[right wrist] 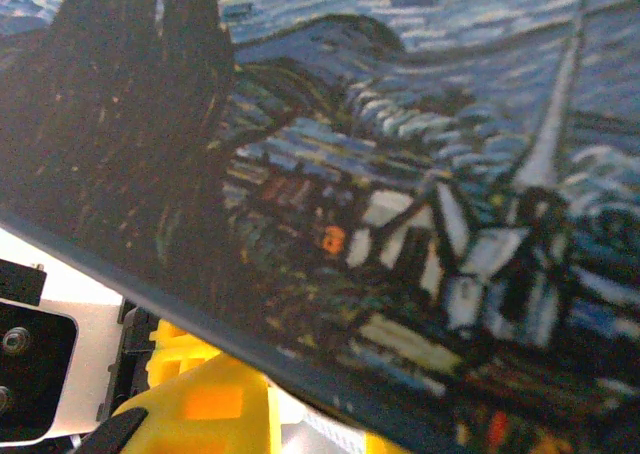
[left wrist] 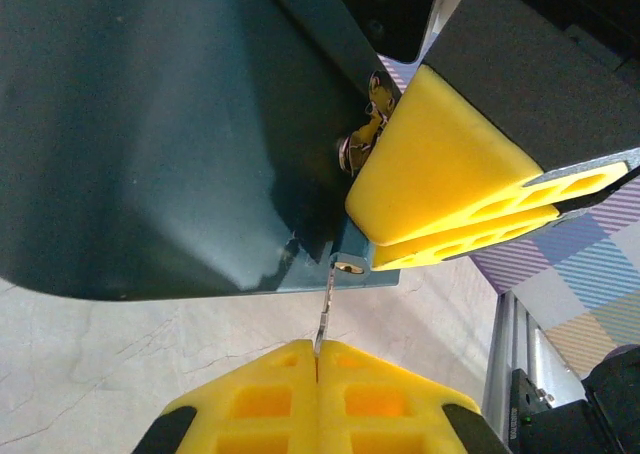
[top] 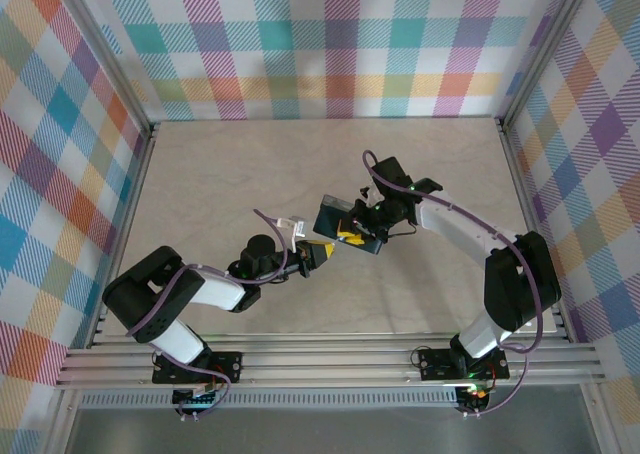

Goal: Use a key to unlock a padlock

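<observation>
Top view: bright, even, diffuse light from overhead. The arms throw only faint, soft shadows on the pale surface point(top: 250, 174). Sharp throughout; the frame posts lean outward at the edges.

Left wrist view: tin point(left wrist: 150, 124) dark, with a dull sheen along its lower side. Key point(left wrist: 323, 319) crisp and glinting.

Right wrist view: the tin's painting is too close, soft and grainy. White patch at lower left blown out.

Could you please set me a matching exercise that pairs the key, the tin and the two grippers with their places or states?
1 thin grey-silver metal key
2 dark-blue rectangular tin
3 left gripper
4 right gripper

A shut on the key
B beside a silvery fitting at the tin's edge
C tip up at the tin's lower edge
D a starry-night painting on its face

Pairs: 1-C, 2-D, 3-A, 4-B
</observation>
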